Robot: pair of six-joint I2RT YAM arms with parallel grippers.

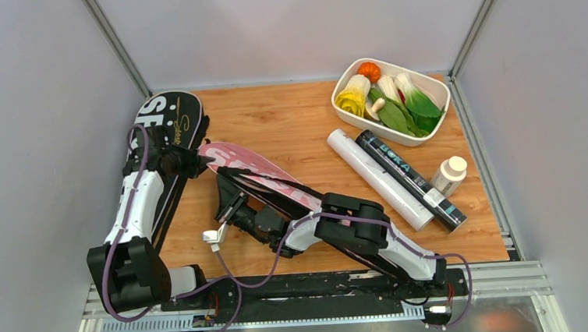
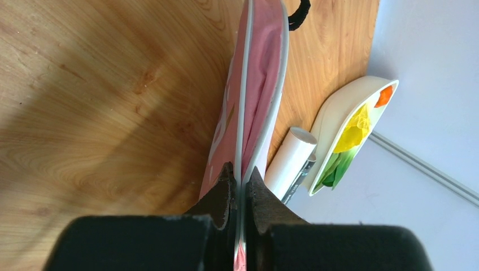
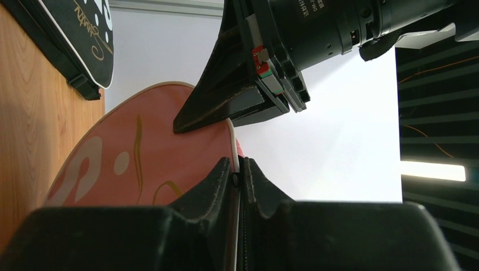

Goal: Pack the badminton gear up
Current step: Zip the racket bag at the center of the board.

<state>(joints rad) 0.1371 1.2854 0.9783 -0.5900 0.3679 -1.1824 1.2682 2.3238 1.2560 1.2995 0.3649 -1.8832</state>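
Observation:
A pink racket cover (image 1: 264, 172) lies slanted across the middle of the table. My left gripper (image 1: 199, 158) is shut on its far, rounded end. In the left wrist view the fingers (image 2: 226, 192) of that gripper (image 2: 242, 172) pinch the white-piped edge of the pink cover (image 2: 257, 84). My right gripper (image 1: 224, 188) is shut on the cover's near edge. In the right wrist view that gripper (image 3: 237, 164) clamps the zipper seam of the pink cover (image 3: 141, 164). A black cover (image 1: 166, 116) lies at the far left, partly under the left arm. A white tube (image 1: 378, 177) and a black tube (image 1: 409, 177) lie side by side on the right.
A white bowl (image 1: 350, 117) of toy vegetables stands at the back right. A small white bottle (image 1: 449, 175) stands right of the tubes. Grey walls close in the table on the left, back and right. The right arm's elbow (image 1: 354, 224) hangs over the near middle.

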